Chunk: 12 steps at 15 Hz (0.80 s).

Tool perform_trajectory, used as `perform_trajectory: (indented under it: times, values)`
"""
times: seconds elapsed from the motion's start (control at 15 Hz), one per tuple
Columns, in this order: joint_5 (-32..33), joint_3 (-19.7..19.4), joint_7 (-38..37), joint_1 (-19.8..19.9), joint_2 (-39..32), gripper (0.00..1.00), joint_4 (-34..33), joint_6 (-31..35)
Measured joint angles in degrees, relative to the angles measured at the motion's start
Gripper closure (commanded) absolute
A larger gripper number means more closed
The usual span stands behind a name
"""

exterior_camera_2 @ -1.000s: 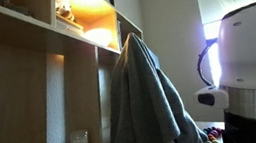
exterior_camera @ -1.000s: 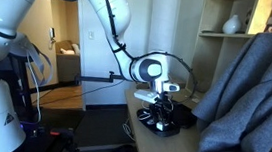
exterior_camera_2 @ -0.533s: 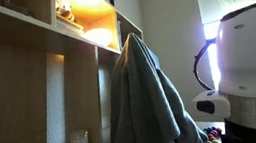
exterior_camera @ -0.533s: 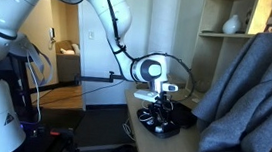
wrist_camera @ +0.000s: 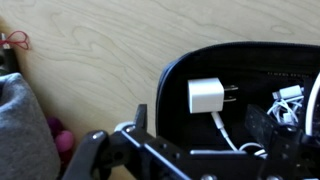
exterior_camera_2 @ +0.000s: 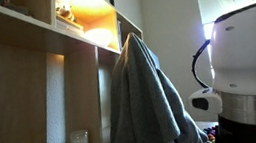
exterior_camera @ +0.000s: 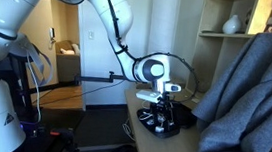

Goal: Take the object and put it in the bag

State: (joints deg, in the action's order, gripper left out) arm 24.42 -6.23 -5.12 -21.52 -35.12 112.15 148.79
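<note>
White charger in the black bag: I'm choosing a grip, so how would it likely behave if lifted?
The charger looks like a small hard plastic block, so probably stiff and light. Its smooth faces may be slippery. The cable seems plugged into it and loops loosely in the bag, so it would likely trail floppily.

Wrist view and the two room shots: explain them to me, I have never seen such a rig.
The white machine is a robot arm ending in a gripper, a two-fingered clamp. Both exterior views come from cameras standing in the room; the wrist view looks down from a camera on the arm's wrist. On the wooden table lies a black bag, open, with a white charger plug and white cable inside. A grey cloth hangs beside it. The gripper hovers over the bag, jaws apart, apparently holding nothing.
</note>
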Motion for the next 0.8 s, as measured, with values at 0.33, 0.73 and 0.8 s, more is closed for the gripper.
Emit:
perform_trajectory:
  times: [0.33, 0.73, 0.8]
  values:
    - [1.48, -0.51, -2.58, 0.14, 1.48, 0.0, 0.48, 2.28]
    - [5.99, -2.08, -8.6, -0.68, 5.26, 0.0, 4.82, 7.99]
    - [5.99, -2.09, -8.6, -0.68, 5.51, 0.0, 5.05, 8.0]
